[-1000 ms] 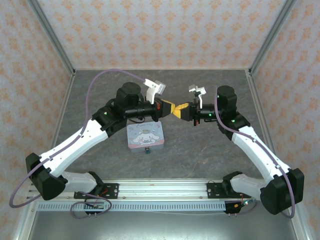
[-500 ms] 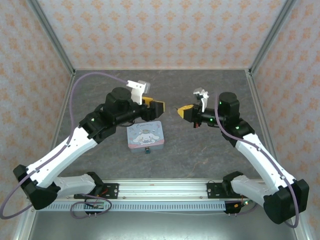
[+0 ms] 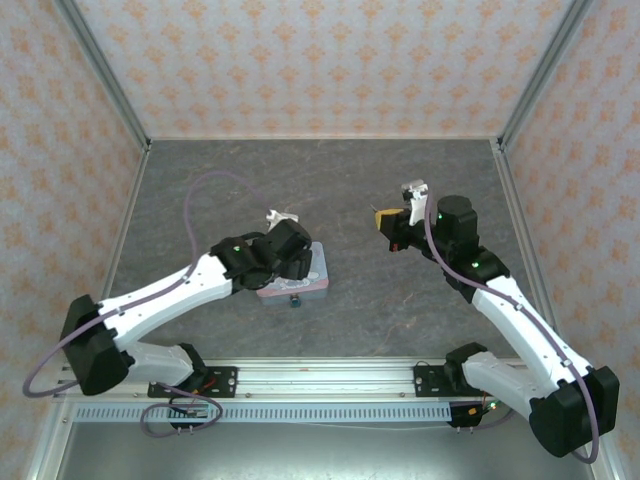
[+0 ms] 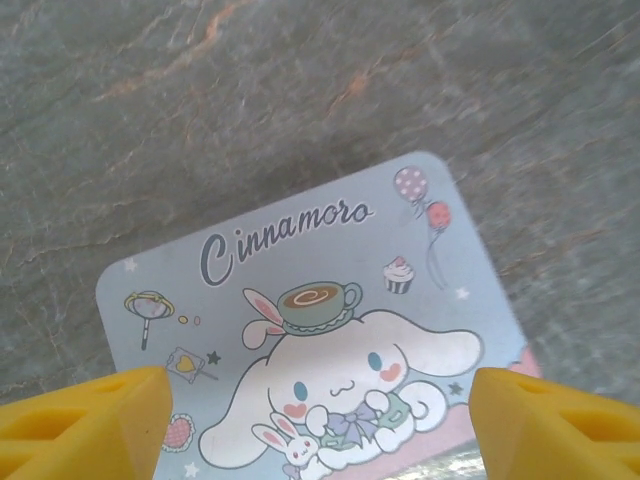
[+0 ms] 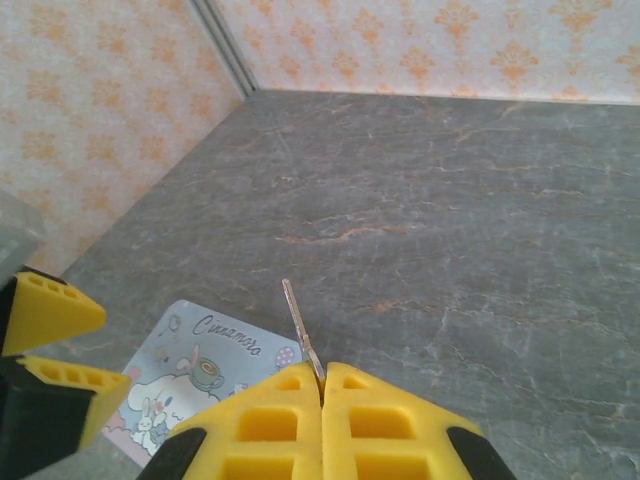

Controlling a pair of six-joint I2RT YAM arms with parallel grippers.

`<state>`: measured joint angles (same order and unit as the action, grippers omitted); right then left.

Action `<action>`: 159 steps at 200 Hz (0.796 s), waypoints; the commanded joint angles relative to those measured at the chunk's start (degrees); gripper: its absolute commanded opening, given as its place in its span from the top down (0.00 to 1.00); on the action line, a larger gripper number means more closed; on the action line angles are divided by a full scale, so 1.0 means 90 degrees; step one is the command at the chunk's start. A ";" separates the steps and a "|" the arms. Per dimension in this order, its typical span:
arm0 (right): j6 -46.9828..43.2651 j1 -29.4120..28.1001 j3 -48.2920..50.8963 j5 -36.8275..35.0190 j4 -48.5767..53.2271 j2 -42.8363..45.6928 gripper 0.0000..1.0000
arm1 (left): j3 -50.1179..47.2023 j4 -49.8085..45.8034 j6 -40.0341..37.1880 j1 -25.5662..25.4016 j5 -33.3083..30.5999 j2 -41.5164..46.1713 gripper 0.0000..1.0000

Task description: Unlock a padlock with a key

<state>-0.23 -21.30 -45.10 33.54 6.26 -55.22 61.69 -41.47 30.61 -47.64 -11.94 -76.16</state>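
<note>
The padlock (image 3: 296,301) is a tiny dark lock hanging on the front of the pastel cartoon tin (image 3: 318,272). My left gripper (image 4: 320,425) hangs open directly over the tin's lid (image 4: 300,300), one yellow finger (image 4: 90,420) on each side and nothing between them. My right gripper (image 3: 383,217) is up in the air to the right of the tin. It is shut on a thin silver key (image 5: 301,330), whose blade sticks out ahead of the closed fingertips (image 5: 290,385).
The tin (image 5: 205,365) lies low and left in the right wrist view, with my left arm's yellow fingers (image 5: 45,310) beside it. Grey stone-pattern table (image 3: 400,290) stretches all round, and patterned walls with metal posts (image 3: 100,70) close it in.
My left arm has swung down from mid-air and now points at the tin. The two grippers, tip to tip a second ago, have parted. The right one drew back to the right with the key.
</note>
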 commanded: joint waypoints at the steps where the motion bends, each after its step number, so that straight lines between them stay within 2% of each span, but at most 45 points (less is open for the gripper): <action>1: 0.0020 -0.0020 0.0079 -0.0306 -0.0122 0.0148 1.00 | 0.0177 -0.0208 0.0271 -0.0071 -0.0525 -0.0546 0.24; 48: 0.0112 -0.0025 0.0120 -0.0432 -0.0081 0.0285 1.00 | 0.0464 -0.0011 0.0239 -0.0068 -0.0328 -0.1515 0.37; 74: 0.0151 -0.0024 0.0104 -0.0409 -0.0061 0.0296 1.00 | 0.0549 0.0049 0.0343 -0.0049 -0.0226 -0.1915 0.39; 120: 0.0199 -0.0024 0.0099 -0.0396 -0.0063 0.0296 1.00 | 0.0273 0.0632 0.0407 0.0274 0.0598 -0.2317 0.43; 159: 0.0191 -0.0025 0.0099 -0.0416 -0.0045 0.0293 1.00 | 0.0222 0.1169 0.0040 0.0587 0.1058 -0.2734 0.43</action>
<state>0.84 -21.30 -44.23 30.79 6.28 -53.39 65.56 -32.84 32.95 -44.12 -7.40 -95.29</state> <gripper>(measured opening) 0.046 0.575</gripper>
